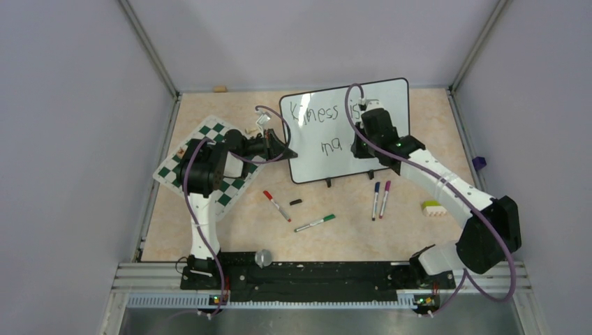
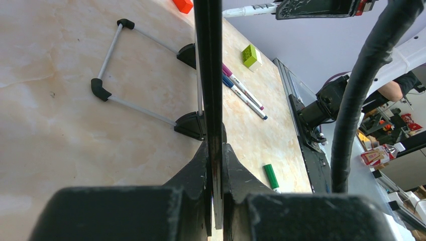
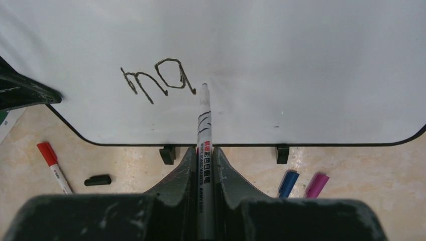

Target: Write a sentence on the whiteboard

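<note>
Whiteboard (image 1: 311,159) stands upright on the table (image 1: 349,234) toward the far wall. From above, the left gripper (image 1: 285,149) is clamped on its left edge. The right gripper (image 1: 363,143) is close against its face and at the right end of the writing (image 1: 322,114), which reads roughly "Kiness is" over "ma". To the left of the left gripper lies a chess mat (image 1: 213,130). Nearer than both grippers the table is open apart from a red marker (image 1: 277,206), a black cap (image 1: 296,202), a green marker (image 1: 315,223), a blue marker, a purple marker and a green-and-white block, all apart from the board's lower edge. In the left wrist view the board (image 2: 208,75) shows edge-on as a thin dark strip running straight out between the fingers (image 2: 193,173), which are pinched tight on it. Its face and writing are hidden, and a wire stand (image 2: 108,60) spreads to the gripper's left. In the right wrist view the right gripper (image 3: 203,155) is clenched on a black marker (image 3: 203,128) whose tip rests on the white face just right of "ma" (image 3: 155,78). Bare board (image 3: 311,60) stretches beyond and right of the tip, its lower edge lies just past the fingertips, and the upper line is cut off.
</note>
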Motion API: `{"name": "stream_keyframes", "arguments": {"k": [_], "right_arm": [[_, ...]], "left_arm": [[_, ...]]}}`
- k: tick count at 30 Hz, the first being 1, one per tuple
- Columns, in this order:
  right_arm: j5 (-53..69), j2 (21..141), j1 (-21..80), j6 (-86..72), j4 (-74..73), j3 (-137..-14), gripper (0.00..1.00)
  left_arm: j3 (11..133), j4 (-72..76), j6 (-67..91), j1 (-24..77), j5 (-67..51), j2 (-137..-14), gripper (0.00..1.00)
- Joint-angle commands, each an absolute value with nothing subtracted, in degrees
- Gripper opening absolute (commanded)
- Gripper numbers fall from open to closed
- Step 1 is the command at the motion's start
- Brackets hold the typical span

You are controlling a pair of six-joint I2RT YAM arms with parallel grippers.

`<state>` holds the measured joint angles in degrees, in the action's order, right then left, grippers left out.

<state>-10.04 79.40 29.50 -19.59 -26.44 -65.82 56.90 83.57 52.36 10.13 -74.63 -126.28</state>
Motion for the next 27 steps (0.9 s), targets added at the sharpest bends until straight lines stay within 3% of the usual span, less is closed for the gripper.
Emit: {"name": "stream_keyframes", "arguments": {"k": [1, 27], "right_arm": [[-10.80, 81.01, 29.09, -19.66, -24.57, -70.07, 0.00], [-11.60, 84.54, 28.57, -19.61, -23.54, -72.16, 0.00]], "left_arm": [[57.92, 92.81, 49.22, 10.06, -76.64, -124.63, 0.00], [58.01, 92.81, 49.39, 10.02, -76.82, -124.54, 0.00]]}}
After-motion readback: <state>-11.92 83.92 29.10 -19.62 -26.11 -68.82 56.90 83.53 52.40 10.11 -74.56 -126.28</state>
